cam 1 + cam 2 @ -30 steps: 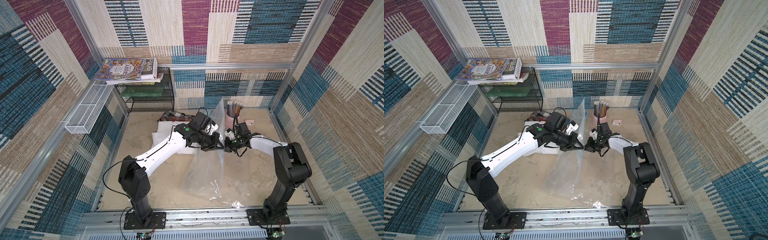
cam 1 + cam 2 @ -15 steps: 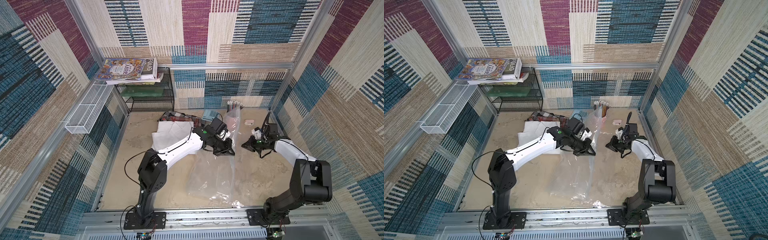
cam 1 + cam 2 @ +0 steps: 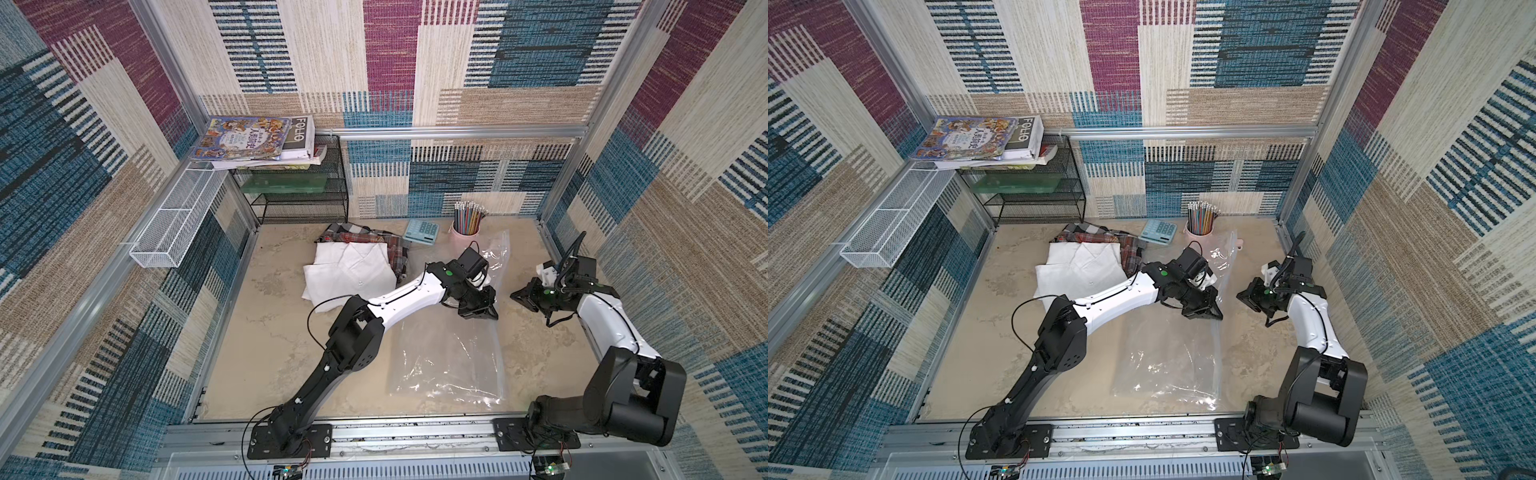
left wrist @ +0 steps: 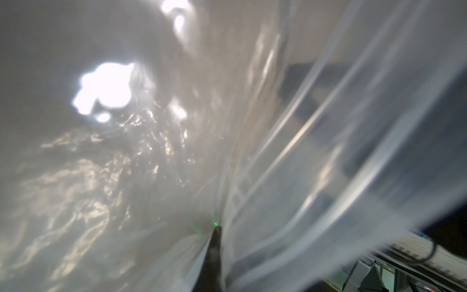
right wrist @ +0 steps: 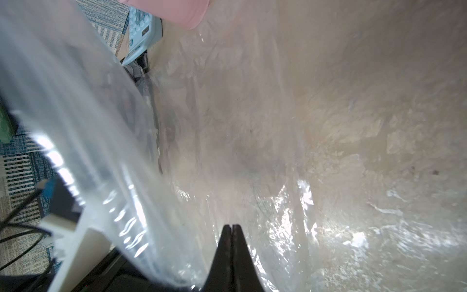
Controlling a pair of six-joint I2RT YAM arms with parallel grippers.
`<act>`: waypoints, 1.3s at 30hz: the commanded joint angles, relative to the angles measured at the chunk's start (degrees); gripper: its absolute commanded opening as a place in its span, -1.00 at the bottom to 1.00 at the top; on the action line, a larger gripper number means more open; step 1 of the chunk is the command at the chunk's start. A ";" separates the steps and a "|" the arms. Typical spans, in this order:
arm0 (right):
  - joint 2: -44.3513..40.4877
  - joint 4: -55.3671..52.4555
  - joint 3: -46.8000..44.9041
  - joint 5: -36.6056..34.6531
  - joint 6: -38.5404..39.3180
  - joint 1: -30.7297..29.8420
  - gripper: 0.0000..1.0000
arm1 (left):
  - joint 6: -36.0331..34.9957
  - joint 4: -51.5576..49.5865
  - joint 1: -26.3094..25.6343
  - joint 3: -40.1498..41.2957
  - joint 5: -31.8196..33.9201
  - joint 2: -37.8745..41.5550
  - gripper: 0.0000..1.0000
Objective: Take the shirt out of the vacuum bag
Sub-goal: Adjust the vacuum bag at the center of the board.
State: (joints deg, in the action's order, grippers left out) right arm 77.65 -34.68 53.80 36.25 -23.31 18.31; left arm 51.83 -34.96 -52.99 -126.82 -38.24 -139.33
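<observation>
- In both top views the vacuum bag (image 3: 449, 361) (image 3: 1167, 365) lies right of centre on the surface (image 3: 270, 332). It runs as a long clear sheet from the near edge to the far side, ending just beside the pink cup (image 3: 465, 237).
- The left pincer (image 3: 492, 314) (image 3: 1217, 314) sits on the bag's right edge, about halfway along it, with its jaws together.
- The right pincer (image 3: 515, 296) (image 3: 1241, 296) is just to the right of that edge, pointing left at the other pincer with a small gap between them. From above I cannot tell whether it touches the plastic.
- The white shirt (image 3: 349, 270) (image 3: 1084, 270) lies outside the bag, well to its left on the far side.
- In the left wrist view the bag (image 4: 126, 164) fills the picture. Its creases run together at the left pincer (image 4: 216, 228), which is clamped on the plastic.
- In the right wrist view the right pincer (image 5: 231, 226) has its jaws pressed together. The bag (image 5: 278, 126) spreads ahead of it and drapes close along one side. Whether any film is caught in the jaws cannot be told. The pink cup (image 5: 177, 10) and a calculator (image 5: 141, 27) show beyond the plastic.
</observation>
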 commanded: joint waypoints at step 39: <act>-1.59 3.54 -16.44 -22.89 -15.54 -32.20 -0.97 | -18.52 -17.67 24.59 13.95 15.67 46.34 0.98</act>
State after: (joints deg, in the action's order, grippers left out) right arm 74.67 -33.43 37.36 17.82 -37.80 -14.87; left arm 36.38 -50.59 -29.47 -113.47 -25.85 -94.87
